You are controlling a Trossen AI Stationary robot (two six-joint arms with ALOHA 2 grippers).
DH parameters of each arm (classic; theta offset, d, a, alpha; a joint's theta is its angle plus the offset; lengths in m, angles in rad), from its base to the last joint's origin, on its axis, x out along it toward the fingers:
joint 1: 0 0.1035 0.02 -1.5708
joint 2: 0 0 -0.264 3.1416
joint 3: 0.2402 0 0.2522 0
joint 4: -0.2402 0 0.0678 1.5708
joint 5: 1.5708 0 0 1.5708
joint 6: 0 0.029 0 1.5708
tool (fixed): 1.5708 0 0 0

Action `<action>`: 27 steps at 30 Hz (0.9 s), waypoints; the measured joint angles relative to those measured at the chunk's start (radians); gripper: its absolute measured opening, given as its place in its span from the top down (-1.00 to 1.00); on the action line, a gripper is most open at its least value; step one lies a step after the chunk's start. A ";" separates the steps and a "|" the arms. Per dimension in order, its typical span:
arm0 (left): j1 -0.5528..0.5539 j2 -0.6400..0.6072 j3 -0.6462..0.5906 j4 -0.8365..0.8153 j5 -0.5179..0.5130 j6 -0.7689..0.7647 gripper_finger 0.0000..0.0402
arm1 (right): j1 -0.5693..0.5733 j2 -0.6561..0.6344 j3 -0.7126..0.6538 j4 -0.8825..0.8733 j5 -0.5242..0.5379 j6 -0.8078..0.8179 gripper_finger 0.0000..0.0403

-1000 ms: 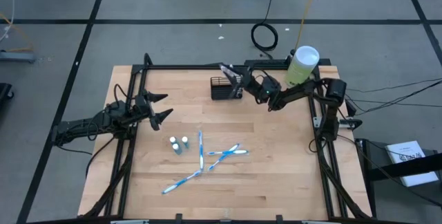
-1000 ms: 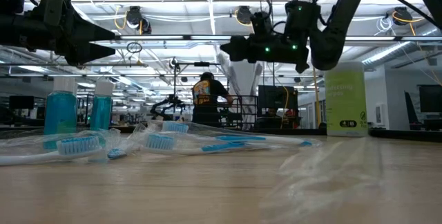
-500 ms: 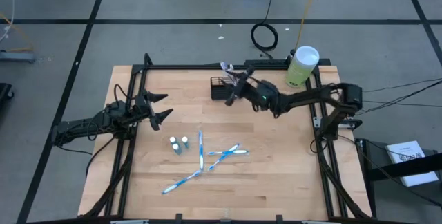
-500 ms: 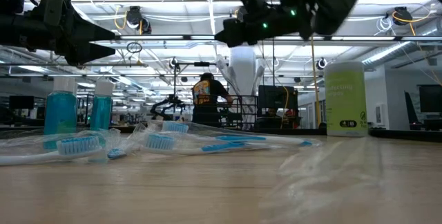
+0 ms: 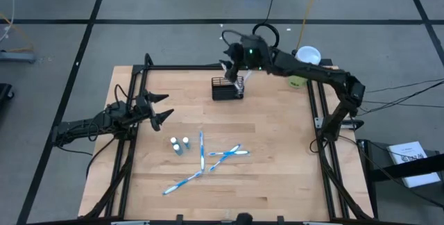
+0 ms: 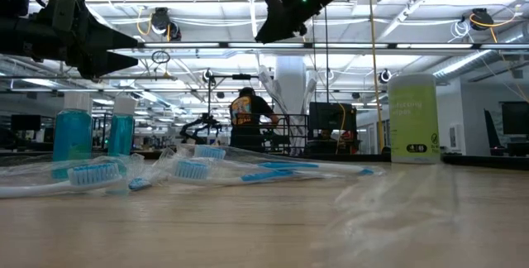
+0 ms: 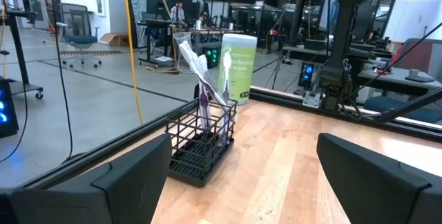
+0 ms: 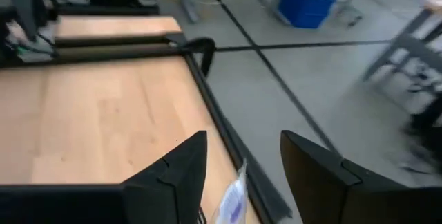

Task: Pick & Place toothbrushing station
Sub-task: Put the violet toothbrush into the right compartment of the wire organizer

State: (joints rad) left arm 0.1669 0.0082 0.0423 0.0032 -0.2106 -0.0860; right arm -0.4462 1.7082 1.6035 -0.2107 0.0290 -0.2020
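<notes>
Right fingers (image 8: pixel 238 165) spread, empty, above toothbrushing station (image 5: pixel 227 88); left fingers (image 7: pixel 235 175) wide, empty

The pale wooden counter (image 5: pixel 277 148) has a black frame round its edge. On it near the far edge stands the black wire-mesh toothbrushing station (image 5: pixel 227 89). Towards the middle stand three small blue bottles (image 5: pixel 180 144), close together, with several wrapped blue toothbrushes (image 5: pixel 208 159) scattered just beside them.
</notes>
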 joint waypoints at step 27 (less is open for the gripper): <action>0.000 0.000 0.000 0.000 0.000 0.000 -0.83 | -0.057 0.109 -0.002 0.002 -0.094 -0.008 0.10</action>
State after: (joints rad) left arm 0.1667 0.0084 0.0424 0.0032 -0.2104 -0.0860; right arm -0.5034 1.8175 1.6012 -0.2083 -0.0653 -0.2096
